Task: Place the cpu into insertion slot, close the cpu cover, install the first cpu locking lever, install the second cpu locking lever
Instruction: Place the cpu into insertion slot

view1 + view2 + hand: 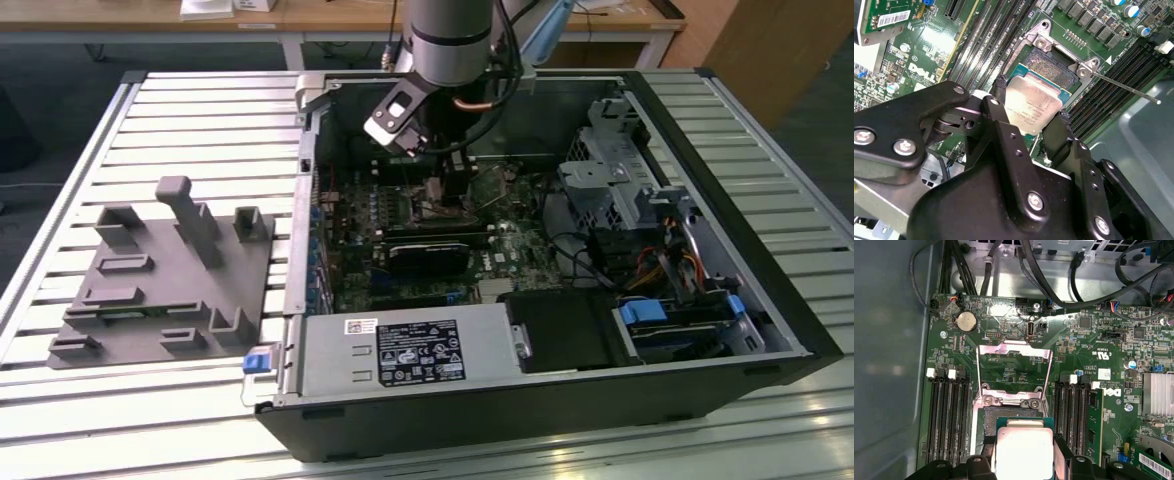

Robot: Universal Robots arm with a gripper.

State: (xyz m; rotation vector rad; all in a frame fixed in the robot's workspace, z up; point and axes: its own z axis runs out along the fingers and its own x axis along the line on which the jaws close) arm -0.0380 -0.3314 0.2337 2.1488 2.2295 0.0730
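I saw the jaws clamped on the cpu [1034, 107] by two opposite edges, holding it just over the insertion slot [1050, 67] and partly covering it. The cpu cover [1014, 351] stood hinged open beyond, inside the computer case [534, 400].

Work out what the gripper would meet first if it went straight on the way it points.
Probably the insertion slot: the gripper, shut on the cpu, points down at the board, with the open slot partly beneath it. The held cpu would touch first; how big the gap is remains unclear.
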